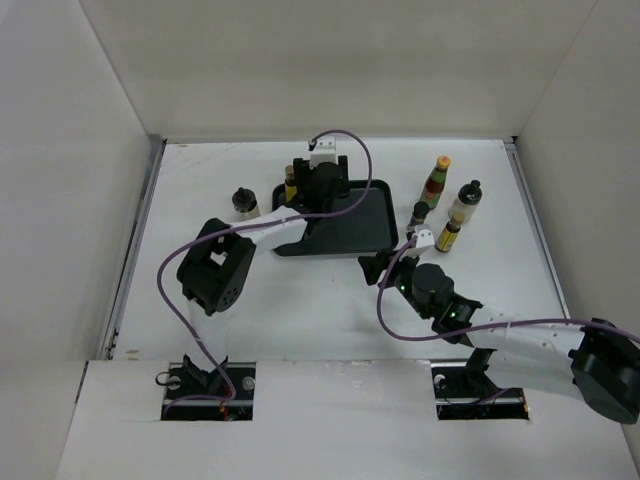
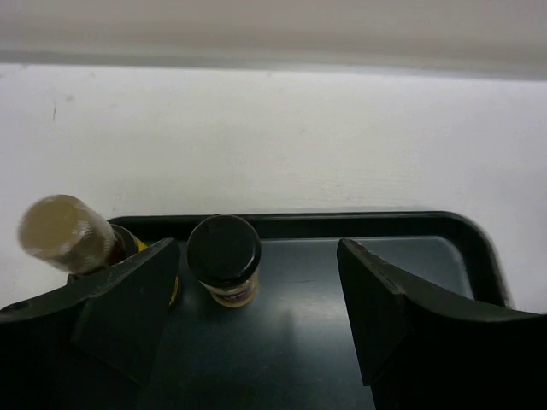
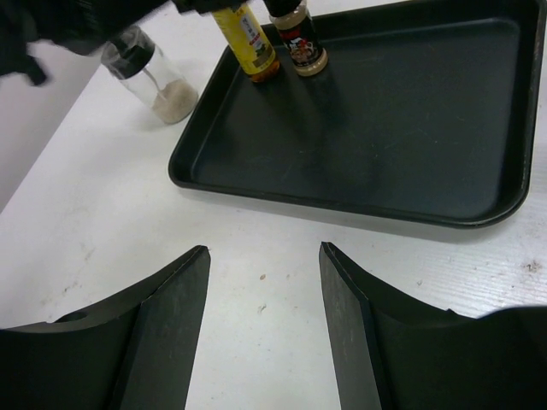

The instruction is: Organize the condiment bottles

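1. Far left, a cream bottle with a black cap (image 1: 243, 203) stands on the table just beside the tray (image 1: 370, 235). I judge it the natural next pick for my left arm, so I plan my exit toward that side.
2. In the tray's far left corner, a yellow-labelled bottle (image 2: 64, 232) and a short dark jar (image 2: 224, 260) stand upright side by side.
3. My left gripper (image 2: 259, 252) is spread wide around the jar and grips nothing. One finger is just beside the jar, the other well clear.
4. To finish well, I should rise straight up before any sideways move. The near finger sits between jar and yellow-labelled bottle, and a swing could topple either.
5. My right gripper (image 3: 263, 252) hovers over bare table just outside the tray's near edge, partly open and empty. It should wait there until the left arm is clear.
6. To the right of the tray stand four more on the table: a dark jar (image 1: 420, 213), a red-green bottle (image 1: 436, 182), a slim yellow-labelled one (image 1: 450, 233) and a second cream bottle (image 1: 466, 202). I would take the nearest first.
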